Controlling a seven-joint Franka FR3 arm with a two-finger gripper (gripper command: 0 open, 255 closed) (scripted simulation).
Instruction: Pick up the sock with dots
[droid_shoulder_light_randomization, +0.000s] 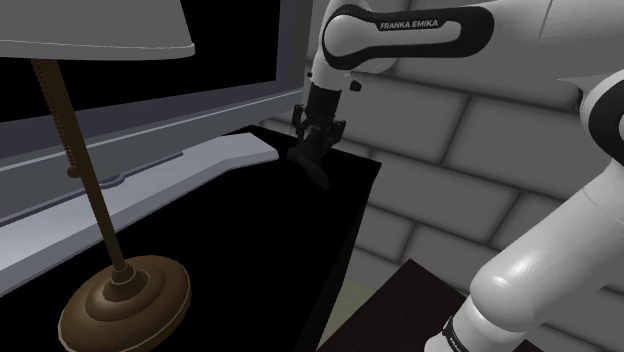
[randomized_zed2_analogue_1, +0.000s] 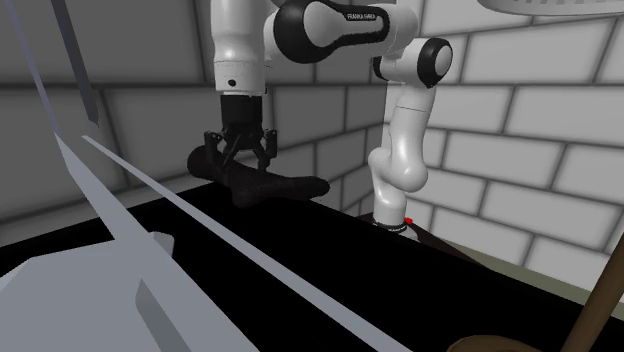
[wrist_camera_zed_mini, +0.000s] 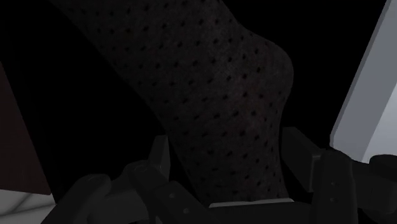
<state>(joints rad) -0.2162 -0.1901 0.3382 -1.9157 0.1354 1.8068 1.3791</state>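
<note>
Black dotted sock (randomized_zed2_analogue_1: 285, 187) hangs clasped in the gripper (randomized_zed2_analogue_1: 242, 163).

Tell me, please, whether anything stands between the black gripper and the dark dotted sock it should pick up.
Nothing visible does. The black two-finger gripper clasps the dark dotted sock between its fingers; the white-shaded, brown-based lamp stands well aside, at the shoulder view's left.

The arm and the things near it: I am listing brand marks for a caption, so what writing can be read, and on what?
"FRANKA EMIKA": white letters on the dark band of the arm, shoulder view.
The same band in the second exterior view: print too small to read surely.
No writing on the sock, lamp or wall.
</note>
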